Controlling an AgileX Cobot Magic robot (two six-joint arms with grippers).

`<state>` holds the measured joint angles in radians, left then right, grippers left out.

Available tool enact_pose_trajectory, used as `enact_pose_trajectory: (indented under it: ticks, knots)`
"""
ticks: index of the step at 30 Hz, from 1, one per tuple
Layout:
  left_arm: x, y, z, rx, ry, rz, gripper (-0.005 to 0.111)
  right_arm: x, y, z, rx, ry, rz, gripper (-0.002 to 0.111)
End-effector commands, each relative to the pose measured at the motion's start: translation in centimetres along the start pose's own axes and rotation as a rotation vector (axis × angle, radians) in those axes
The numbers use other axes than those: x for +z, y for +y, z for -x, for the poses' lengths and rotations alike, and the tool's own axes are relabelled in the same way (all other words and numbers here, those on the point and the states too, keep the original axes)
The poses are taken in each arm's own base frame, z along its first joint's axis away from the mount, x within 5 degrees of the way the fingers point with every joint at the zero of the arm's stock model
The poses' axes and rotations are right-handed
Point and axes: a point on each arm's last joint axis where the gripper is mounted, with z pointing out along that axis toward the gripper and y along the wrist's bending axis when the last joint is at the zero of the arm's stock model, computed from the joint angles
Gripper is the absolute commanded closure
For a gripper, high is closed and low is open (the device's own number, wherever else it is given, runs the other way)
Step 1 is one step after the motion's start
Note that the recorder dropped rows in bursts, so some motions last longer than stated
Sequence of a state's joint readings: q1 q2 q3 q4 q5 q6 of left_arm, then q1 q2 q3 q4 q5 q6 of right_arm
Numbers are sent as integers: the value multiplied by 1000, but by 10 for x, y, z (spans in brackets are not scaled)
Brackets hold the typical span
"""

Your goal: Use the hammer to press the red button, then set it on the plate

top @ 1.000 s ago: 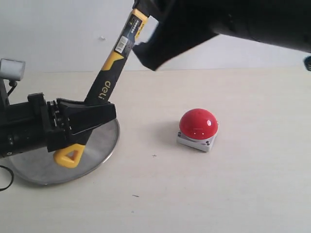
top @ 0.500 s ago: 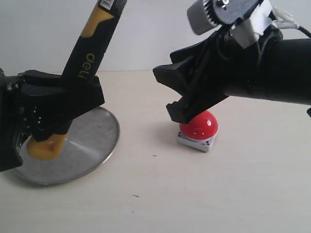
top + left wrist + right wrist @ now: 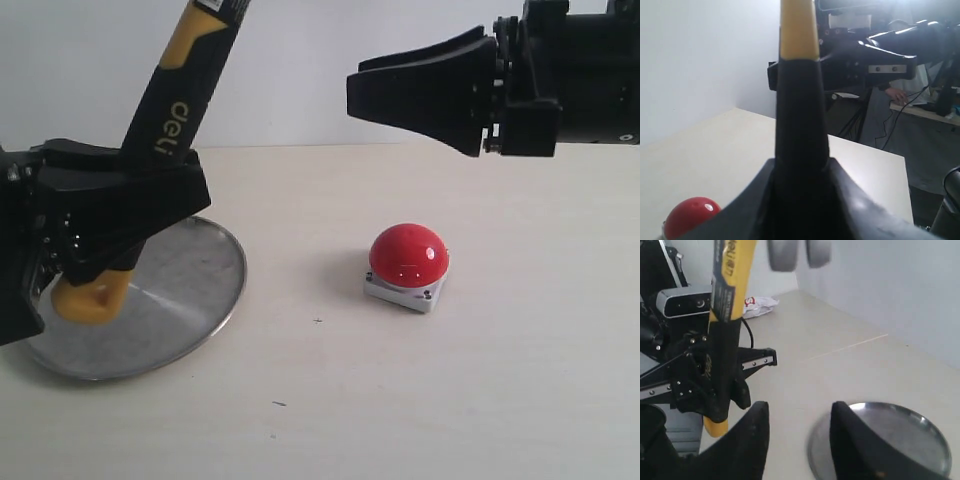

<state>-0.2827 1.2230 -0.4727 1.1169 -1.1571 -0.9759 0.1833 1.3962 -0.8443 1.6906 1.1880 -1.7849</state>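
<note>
Left claw (image 3: 172,205): closed around the black lower part of the hammer's handle, with a finger on each side of the grip. It sits at the left of the exterior view, over the plate.
Hammer (image 3: 165,110): held steeply, its upper part leaning to the right in the exterior view. The white "deli" lettering shows just above the claw. The head runs off the top of the frame. The yellow end hangs below the claw, over the plate; whether it touches the metal cannot be told.
Right claw (image 3: 350,93): open and holding nothing. In the right wrist view the pale counter shows through the gap between its two dark fingers (image 3: 752,440). It is raised well above the counter, with its tips pointing towards the hammer.
Red button (image 3: 408,255): on its grey square base on the counter (image 3: 400,400), right of the plate and apart from it, with nothing touching it.
Plate (image 3: 195,290): flat on the counter at the left, partly hidden by the left claw.
</note>
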Motion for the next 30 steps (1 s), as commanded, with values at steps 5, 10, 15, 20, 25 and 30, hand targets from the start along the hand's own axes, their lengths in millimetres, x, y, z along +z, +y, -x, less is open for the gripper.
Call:
enact_pose_trajectory:
  ticks: [5,10,15,20,25,30]
  knots:
    - [-1,0,16,36,-137,12,107,9,-5,-2,44,-36,41,65]
    - [-2,1,17,20,-155,25,107,25,9,4,-8,-30,114,53]
    - [-2,1,18,15,-156,25,107,26,10,10,-26,-37,121,46]
    - [-2,1,18,13,-157,25,107,26,10,10,-62,-40,120,44]
    - [-2,3,20,-4,-187,46,107,38,21,6,-155,-33,176,44]
    - [-2,4,21,-14,-193,49,107,52,32,11,-222,-37,237,44]
